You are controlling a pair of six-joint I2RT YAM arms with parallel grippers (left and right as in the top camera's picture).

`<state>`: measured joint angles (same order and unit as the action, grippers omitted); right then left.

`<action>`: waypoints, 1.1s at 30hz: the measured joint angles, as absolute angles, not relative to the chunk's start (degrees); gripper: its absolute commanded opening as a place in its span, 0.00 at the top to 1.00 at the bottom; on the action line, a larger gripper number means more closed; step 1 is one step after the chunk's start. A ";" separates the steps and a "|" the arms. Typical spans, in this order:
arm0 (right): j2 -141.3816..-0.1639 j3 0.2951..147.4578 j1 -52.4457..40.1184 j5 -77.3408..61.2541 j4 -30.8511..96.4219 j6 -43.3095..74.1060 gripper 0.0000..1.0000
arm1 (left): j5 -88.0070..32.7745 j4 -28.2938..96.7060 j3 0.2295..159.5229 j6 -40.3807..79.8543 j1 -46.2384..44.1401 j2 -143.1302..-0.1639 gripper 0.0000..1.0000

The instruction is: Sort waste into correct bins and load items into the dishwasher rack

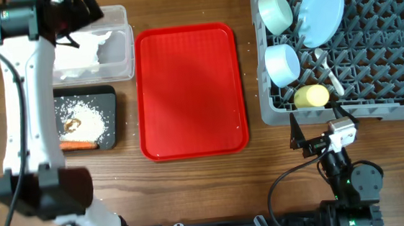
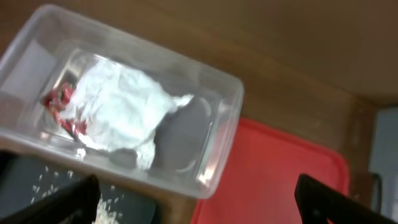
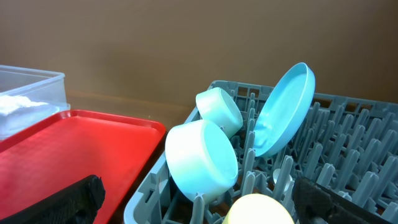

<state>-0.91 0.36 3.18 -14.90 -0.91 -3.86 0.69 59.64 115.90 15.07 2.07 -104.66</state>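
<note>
The clear tub [image 1: 129,54] holds crumpled white tissue [image 2: 121,106] and a red-and-white wrapper [image 2: 62,106]. The black tray [image 1: 111,98] holds loose rice [image 1: 86,115], a brown lump [image 1: 71,125] and a carrot [image 1: 78,145]. The grey rack [image 1: 387,77] holds the blue plate [image 1: 322,8], two bowls [image 1: 276,12] [image 1: 282,63], the yellow cup [image 1: 311,96] and the white spoon [image 1: 327,70]. My left gripper [image 1: 79,14] hangs open and empty above the tub. My right gripper [image 1: 318,133] is open and empty just in front of the rack's near edge.
A flat red tray [image 1: 189,92] lies between the bins and the rack, with nothing on it. The left arm runs along the table's left side, over the black tray's left edge. Bare wooden table shows along the front.
</note>
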 measured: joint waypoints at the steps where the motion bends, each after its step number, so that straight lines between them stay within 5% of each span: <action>1: -0.91 0.36 3.18 -14.90 -0.91 -3.86 0.00 | 0.80 56.75 113.73 14.76 1.58 -102.21 0.00; 8: -0.99 0.36 3.18 -14.63 -1.08 -3.86 0.00 | 0.80 18.28 63.09 11.90 0.64 -59.16 0.00; 15: -1.13 0.36 3.18 -14.48 -0.93 -3.86 0.00 | 0.82 5.52 23.11 11.90 1.23 -25.45 0.00; 33: -1.17 0.36 3.18 -14.50 -0.91 -3.86 0.00 | 0.84 1.67 0.78 14.11 1.23 -0.93 0.00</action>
